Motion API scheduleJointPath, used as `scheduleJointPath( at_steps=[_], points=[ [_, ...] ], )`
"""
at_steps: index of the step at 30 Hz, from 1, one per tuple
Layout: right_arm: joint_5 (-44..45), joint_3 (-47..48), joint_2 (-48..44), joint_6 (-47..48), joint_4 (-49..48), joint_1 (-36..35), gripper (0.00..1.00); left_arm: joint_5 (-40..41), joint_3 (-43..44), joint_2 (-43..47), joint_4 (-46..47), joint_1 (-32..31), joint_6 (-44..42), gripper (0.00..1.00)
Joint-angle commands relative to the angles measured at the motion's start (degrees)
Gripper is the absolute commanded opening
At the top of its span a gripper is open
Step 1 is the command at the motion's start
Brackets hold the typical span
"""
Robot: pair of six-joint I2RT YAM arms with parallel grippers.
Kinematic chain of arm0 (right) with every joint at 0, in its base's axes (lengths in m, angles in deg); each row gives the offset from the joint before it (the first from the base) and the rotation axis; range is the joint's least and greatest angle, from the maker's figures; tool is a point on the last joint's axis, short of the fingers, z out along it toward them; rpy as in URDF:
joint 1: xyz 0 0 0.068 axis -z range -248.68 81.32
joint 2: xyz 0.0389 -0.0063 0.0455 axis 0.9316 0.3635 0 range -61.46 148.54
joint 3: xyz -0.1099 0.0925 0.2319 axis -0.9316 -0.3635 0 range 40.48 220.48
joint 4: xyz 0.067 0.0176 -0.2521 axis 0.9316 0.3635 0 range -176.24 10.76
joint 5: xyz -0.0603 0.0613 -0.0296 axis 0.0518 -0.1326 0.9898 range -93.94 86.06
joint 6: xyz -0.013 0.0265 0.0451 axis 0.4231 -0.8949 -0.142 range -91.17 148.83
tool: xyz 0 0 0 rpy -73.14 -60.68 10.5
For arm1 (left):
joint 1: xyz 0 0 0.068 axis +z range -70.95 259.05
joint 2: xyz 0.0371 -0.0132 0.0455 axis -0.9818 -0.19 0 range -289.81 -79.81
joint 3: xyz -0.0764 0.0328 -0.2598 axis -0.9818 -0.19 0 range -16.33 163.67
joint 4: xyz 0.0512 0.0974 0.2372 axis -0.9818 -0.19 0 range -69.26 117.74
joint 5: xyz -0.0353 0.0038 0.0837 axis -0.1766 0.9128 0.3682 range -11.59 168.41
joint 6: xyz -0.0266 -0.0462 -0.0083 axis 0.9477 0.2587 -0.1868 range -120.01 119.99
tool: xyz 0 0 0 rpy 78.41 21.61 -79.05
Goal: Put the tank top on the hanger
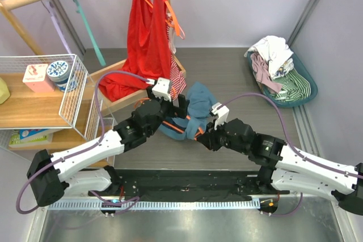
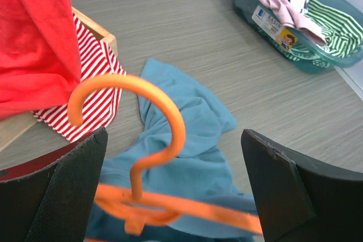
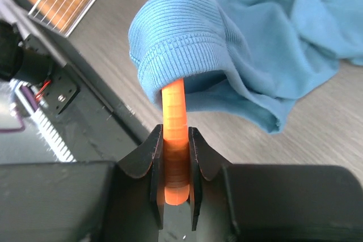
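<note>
we see R gripper (image 3: 176, 154) clamped on hanger (image 3: 173, 106) bar, tank top (image 3: 266, 49) strap looped round it, L gripper (image 2: 176, 182) wide open, gripping nothing

The teal-blue top (image 2: 195, 168) lay crumpled on the table (image 2: 227, 43). A ribbed-edged fold of it wrapped around one arm of the orange hanger (image 2: 170, 120), whose hook rose above the fabric.
</note>
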Motion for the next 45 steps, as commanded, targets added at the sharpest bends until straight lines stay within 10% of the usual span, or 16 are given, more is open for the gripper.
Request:
scheduleJointPath(
  at_steps=[1,24,45],
  points=[
    [8.34,4.47,0.41,0.78,-5.54,-0.44,0.01,-0.54,1.05,3.22,-5.19,-0.21,1.25,1.0],
    [11.87,26.7,16.93,8.43,-3.78,2.02,0.01,-4.4,-6.24,25.63,-25.85,-0.21,6.34,1.0],
    [4.75,56.39,33.18,9.66,-4.05,3.07,0.01,-4.4,-6.51,25.29,-29.8,-0.29,8.37,1.0]
  ],
)
